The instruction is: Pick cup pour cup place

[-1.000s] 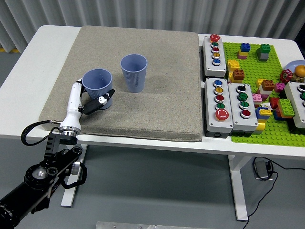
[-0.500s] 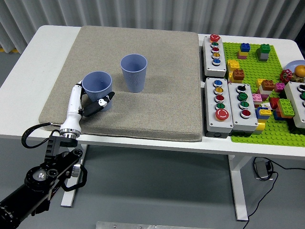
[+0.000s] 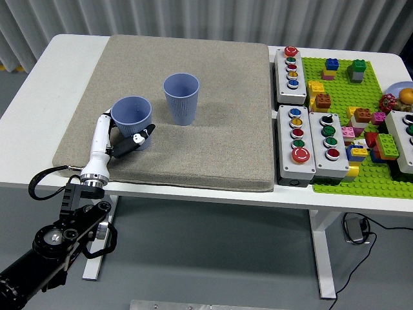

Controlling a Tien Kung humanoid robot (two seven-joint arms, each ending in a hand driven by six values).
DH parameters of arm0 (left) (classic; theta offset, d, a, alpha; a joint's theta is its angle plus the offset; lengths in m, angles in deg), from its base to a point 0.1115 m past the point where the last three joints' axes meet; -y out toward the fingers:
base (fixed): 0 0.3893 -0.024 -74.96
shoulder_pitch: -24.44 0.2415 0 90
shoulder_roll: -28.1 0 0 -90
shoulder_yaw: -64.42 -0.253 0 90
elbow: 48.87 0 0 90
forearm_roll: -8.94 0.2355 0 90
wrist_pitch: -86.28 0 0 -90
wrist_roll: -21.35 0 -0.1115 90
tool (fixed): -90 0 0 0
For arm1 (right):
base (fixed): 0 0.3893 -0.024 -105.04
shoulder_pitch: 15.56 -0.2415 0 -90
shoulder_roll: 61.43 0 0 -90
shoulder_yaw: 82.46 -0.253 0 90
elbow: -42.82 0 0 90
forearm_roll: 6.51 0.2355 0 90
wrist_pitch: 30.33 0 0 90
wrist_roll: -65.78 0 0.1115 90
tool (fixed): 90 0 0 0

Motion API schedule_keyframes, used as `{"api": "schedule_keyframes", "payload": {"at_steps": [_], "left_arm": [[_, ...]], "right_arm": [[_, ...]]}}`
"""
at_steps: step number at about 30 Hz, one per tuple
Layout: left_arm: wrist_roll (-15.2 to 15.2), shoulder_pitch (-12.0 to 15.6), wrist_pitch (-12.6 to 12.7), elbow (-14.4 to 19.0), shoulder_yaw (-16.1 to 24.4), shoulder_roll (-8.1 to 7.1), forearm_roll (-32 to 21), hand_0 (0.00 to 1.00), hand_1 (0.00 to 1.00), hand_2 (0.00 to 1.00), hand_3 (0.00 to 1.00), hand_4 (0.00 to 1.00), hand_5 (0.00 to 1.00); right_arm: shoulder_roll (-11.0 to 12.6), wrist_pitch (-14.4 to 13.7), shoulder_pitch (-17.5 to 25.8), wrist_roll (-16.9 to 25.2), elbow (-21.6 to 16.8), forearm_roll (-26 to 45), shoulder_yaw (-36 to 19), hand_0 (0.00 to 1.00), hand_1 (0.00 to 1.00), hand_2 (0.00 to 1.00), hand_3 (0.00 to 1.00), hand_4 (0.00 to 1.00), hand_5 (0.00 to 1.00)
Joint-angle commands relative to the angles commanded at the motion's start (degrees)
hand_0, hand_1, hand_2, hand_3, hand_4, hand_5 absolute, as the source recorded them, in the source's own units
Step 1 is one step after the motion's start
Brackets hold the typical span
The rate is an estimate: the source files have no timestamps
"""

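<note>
Change: almost none; left hand (image 3: 122,139) stays put.
Fingers: wrapped around near cup (image 3: 131,117).
Far cup (image 3: 181,97): upright on mat (image 3: 213,129), inside unclear.
Desk (image 3: 39,97): white.

near cup (image 3: 131,113) base: behind left hand (image 3: 124,143) | bowl (image 3: 401,88): cut off right

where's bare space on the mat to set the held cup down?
Free: the mat right of the upright cup up to the button boxes, plus its far strip and near edge. Crowded: the brick baseplate at right. The left hand wraps the near cup at the mat's left.
</note>
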Motion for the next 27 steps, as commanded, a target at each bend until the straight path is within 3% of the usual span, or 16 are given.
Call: {"api": "schedule_keyframes", "payload": {"at_steps": [11, 12, 17, 18, 27], "left_arm": [[-0.47, 0.07, -0.76, -0.09, 0.53, -0.02, 1.24, 0.595, 0.610, 0.734, 0.739, 0.846, 0.364], [-0.63, 0.10, -0.90, -0.02, 0.64, -0.05, 1.61, 0.607, 0.629, 0.771, 0.826, 0.935, 0.471], [-1.07, 0.05, -1.61, 0.09, 1.07, -0.06, 2.32, 0.607, 0.629, 0.771, 0.826, 0.935, 0.471], [-1.09, 0.05, -1.65, 0.09, 1.10, -0.06, 2.37, 0.655, 0.674, 0.826, 0.904, 0.986, 0.543], [-1.06, 0.34, -2.49, 0.35, 1.60, -0.05, 3.29, 0.685, 0.714, 0.870, 0.938, 0.998, 0.564]], "right_arm": [[0.04, -0.01, -0.02, 0.05, 0.01, 0.03, -0.06, 0.688, 0.653, 0.583, 0.578, 0.002, 0.158], [0.04, -0.02, -0.06, 0.04, 0.01, 0.12, -0.03, 0.688, 0.653, 0.583, 0.577, 0.002, 0.158], [0.05, -0.07, -0.14, 0.01, 0.03, 0.38, 0.11, 0.688, 0.653, 0.583, 0.577, 0.002, 0.158], [0.05, -0.07, -0.15, 0.01, 0.03, 0.39, 0.12, 0.688, 0.653, 0.582, 0.578, 0.002, 0.158], [0.06, -0.01, -0.14, -0.02, 0.03, 0.36, 0.10, 0.688, 0.653, 0.582, 0.578, 0.002, 0.159]]}}
